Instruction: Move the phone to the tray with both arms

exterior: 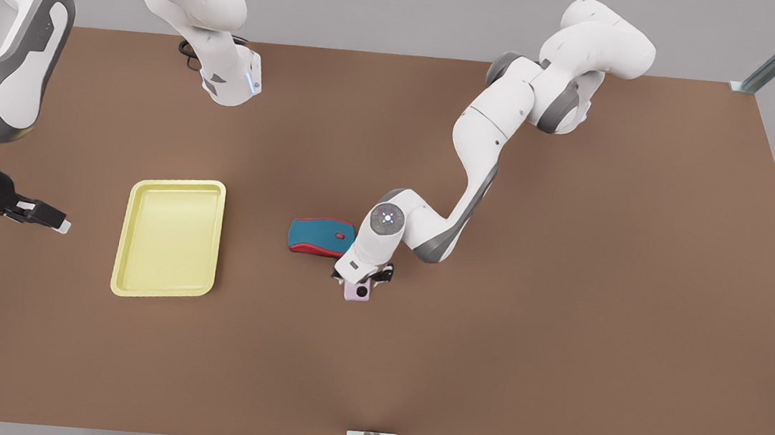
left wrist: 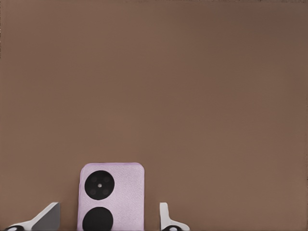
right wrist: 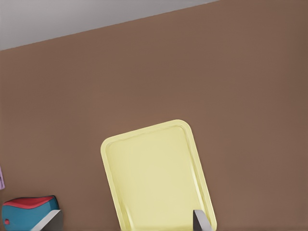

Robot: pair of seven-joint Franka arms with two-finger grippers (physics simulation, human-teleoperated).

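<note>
The brown table (exterior: 566,301) spans the front view, carrying three loose items. Largest is the pale yellow tray (exterior: 130,270), lying left of centre with its raised rim and rounded corners intact and nothing in it. Next is the teal-and-red computer mouse (exterior: 317,235), near the middle of the frame, just beside the working arm's wrist. Smallest is the phone (exterior: 357,291), a pale pink flat device lying on the table just below centre, well apart from the tray; the left wrist view shows two black round lenses on its upward face. The left gripper (exterior: 359,281) is lowered over the phone, fingers (left wrist: 166,219) spread to either side of the case with a visible gap on each flank, so nothing is gripped. The right gripper (exterior: 42,216) waits at the far left edge of the front view, beside the tray, fingers parted and holding nothing. Assessment: the phone has been set down and released. The next move calls for backing the left arm away, then bringing the right arm in for the phone before carrying it toward the tray.
</note>
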